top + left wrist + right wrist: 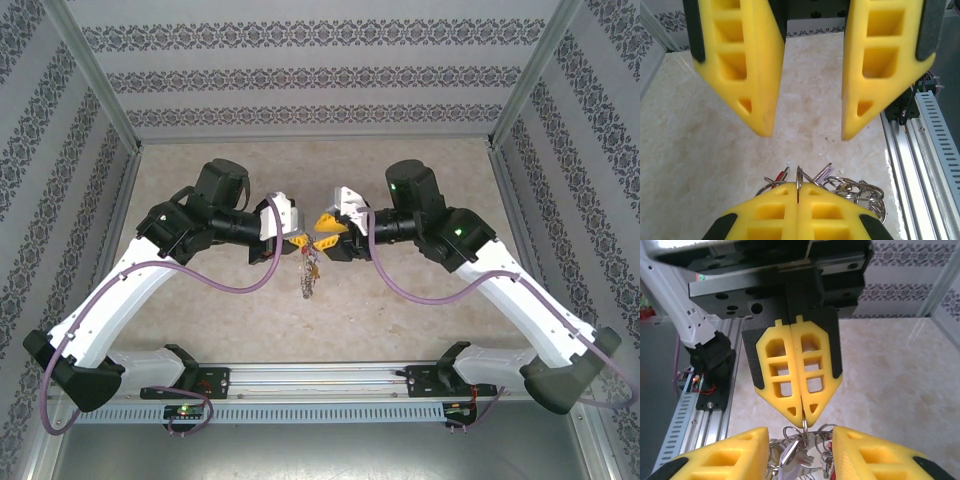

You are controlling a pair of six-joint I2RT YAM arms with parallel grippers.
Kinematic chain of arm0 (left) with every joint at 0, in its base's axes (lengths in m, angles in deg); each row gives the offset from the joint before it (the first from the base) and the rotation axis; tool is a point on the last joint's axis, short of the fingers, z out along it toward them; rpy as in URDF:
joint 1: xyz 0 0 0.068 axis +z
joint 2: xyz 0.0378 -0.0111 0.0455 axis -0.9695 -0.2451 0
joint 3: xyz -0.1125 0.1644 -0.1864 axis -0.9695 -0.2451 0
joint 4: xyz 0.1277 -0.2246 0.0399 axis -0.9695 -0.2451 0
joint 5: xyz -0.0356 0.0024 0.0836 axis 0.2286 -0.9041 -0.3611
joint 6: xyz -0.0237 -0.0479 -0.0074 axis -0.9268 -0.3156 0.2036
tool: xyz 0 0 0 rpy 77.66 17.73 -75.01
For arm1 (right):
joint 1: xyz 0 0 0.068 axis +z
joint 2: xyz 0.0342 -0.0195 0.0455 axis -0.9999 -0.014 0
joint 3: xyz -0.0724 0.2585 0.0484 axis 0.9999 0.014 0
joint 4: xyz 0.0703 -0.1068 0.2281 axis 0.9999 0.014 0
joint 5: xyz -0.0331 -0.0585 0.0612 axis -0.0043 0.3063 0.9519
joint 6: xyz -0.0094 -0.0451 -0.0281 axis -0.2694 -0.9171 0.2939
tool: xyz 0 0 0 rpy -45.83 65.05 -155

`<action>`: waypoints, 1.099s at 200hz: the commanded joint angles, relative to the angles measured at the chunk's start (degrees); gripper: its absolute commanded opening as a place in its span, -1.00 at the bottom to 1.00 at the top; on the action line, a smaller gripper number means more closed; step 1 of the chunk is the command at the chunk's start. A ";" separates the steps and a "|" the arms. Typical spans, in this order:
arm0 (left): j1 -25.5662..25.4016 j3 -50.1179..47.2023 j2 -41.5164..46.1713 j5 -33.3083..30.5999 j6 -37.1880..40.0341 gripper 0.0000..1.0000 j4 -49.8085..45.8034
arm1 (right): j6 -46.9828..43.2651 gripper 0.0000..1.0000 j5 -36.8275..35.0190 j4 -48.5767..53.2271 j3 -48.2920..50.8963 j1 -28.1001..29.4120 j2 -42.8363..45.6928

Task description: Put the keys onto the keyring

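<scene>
left hand (pixel 298 241) pinched together on the keyring (pixel 308 272); thin grey loop upright between its fingertips (pixel 785 192). bunch of small silvery keys (pixel 790 455) hangs just below the left hand, above the beige surface (pixel 200 300). small red piece (pixel 783 173) in the bunch, beside the left hand's tips. right hand (pixel 322 233) faces the left hand tip to tip, fingers (pixel 730 455) apart, flanking the bunch; contact cannot be told.

The keyring (pixel 308 272) hangs over the middle of the table (pixel 200 300). Just left of it, the left gripper (pixel 298 241) pinches its top. Just right, the right gripper (pixel 326 232) faces it, fingers spread. Keys (pixel 787 455) dangle beneath.
</scene>
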 commanded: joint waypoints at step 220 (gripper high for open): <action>2.53 -5.20 4.94 3.00 -8.52 -1.00 17.30 | 8.49 -0.79 0.08 -6.88 7.52 1.13 -0.84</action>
